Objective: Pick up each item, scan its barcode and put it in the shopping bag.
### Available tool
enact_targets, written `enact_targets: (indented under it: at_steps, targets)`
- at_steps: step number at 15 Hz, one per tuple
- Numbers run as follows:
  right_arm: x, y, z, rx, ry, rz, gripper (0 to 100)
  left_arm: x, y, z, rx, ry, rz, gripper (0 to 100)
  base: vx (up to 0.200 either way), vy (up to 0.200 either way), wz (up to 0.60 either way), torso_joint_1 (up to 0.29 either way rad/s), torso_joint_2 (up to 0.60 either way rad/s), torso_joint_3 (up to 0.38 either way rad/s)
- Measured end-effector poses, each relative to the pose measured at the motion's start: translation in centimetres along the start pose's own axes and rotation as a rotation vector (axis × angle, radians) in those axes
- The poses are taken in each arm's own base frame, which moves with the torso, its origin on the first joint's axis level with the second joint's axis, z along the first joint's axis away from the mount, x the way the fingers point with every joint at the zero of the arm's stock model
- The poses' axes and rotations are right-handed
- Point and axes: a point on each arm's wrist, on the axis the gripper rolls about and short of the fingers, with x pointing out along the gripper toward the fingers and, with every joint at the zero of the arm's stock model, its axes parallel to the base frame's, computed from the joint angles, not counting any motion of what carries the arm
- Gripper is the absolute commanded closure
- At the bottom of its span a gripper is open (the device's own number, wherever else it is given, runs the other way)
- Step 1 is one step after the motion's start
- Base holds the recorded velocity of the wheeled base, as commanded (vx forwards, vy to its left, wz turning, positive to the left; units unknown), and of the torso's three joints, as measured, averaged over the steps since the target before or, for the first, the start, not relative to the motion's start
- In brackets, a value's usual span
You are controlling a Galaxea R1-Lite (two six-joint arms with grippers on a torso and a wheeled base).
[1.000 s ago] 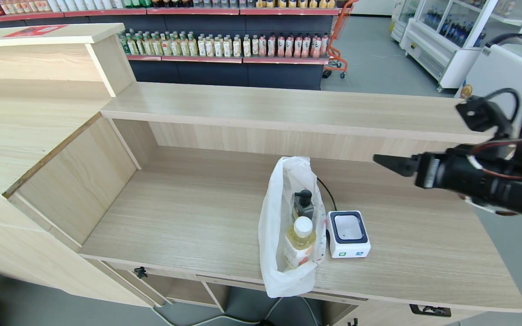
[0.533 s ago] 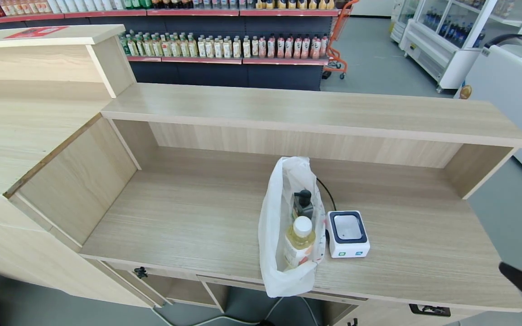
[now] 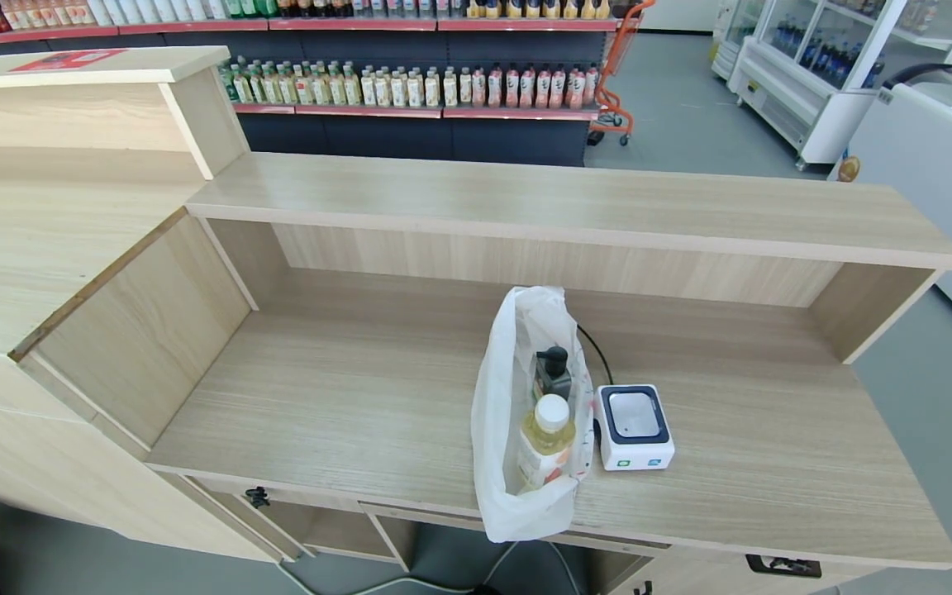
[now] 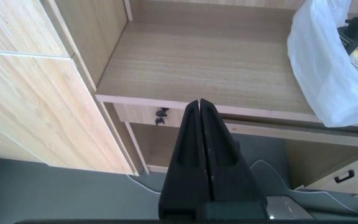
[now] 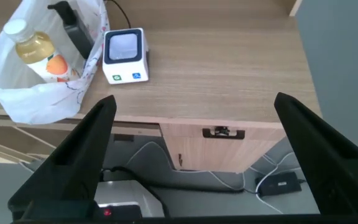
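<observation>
A white shopping bag [image 3: 499, 430] stands upright on the wooden counter [image 3: 344, 397], near its front edge. Inside it are a pale yellow drink bottle [image 3: 547, 442] with a white cap and a dark pump bottle [image 3: 553, 372] behind it. Just right of the bag sits the white barcode scanner [image 3: 635, 426] with a dark window on top. My left gripper [image 4: 199, 109] hangs shut below the counter's front edge, left of the bag [image 4: 328, 68]. My right gripper [image 5: 194, 115] is wide open and empty, low in front of the counter, with the scanner [image 5: 125, 56] and the bag [image 5: 36, 84] beyond it.
A raised shelf [image 3: 559, 207] runs along the counter's back, with a taller cabinet [image 3: 54, 165] at the left. A black cable [image 3: 596, 347] leads from the scanner to the back. Drawers with black handles [image 3: 783, 567] sit under the counter. Store shelving and freezers stand behind.
My right arm, held high at the right of the head view a second ago, dropped downward and left that view. The bag, bottles and scanner stayed put.
</observation>
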Motion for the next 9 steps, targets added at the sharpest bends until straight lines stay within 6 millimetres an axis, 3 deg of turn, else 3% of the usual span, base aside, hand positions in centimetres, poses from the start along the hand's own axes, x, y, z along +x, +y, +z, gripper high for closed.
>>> enact_targets:
  at_steps: [9]
  targets:
    - [-0.72,-0.1,-0.79,0.015,-0.073,0.001,0,0.0,0.0,0.0,0.0,0.0,0.0,100,0.0,0.0,0.0,0.0,0.0,0.0]
